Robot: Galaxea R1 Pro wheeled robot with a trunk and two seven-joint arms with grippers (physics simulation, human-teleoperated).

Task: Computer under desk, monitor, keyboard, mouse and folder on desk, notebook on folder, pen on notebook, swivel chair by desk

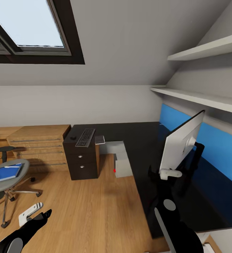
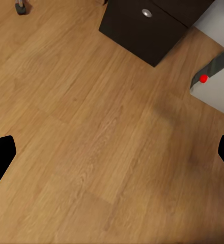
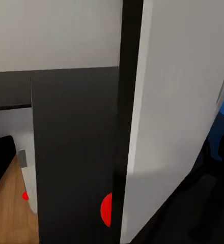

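**Two spread grippers: one at the monitor, one over bare floor**

An attic bedroom with a sloped pale ceiling and a dark-framed skylight (image 1: pixel 31 28). Along the right wall runs the desk (image 1: pixel 140 140), its black worktop backed by a bright blue panel, with two white shelves (image 1: pixel 200 96) above it.

The monitor (image 1: pixel 181 142) stands on the worktop, its white back towards the camera, its black stem behind it. The right gripper (image 3: pixel 113 152) is at the monitor's lower near corner. In the right wrist view its fingers (image 3: pixel 1 157) are released and set wide, with the screen's black edge and white back between them. Whether either finger touches the screen cannot be told.

At the desk's far left end stands a dark drawer cabinet (image 1: pixel 82 161). On its top lie the keyboard (image 1: pixel 85 137), the small dark mouse (image 1: pixel 73 137) just to its left, and a thin notebook (image 1: pixel 100 140) to its right. The light grey computer (image 1: pixel 121 160) sits on the floor between this cabinet and the desk, a red dot on its near face. Low light-wood cabinets (image 1: pixel 38 142) line the back wall.

At the left, well apart from the desk, is the swivel chair (image 1: pixel 10 186) with the blue folder (image 1: pixel 5 172) lying on its seat.

The left gripper (image 2: pixel 112 152) hangs low over the wood plank floor (image 1: pixel 88 211), fingers (image 2: pixel 0 152) released and wide apart, nothing between them.
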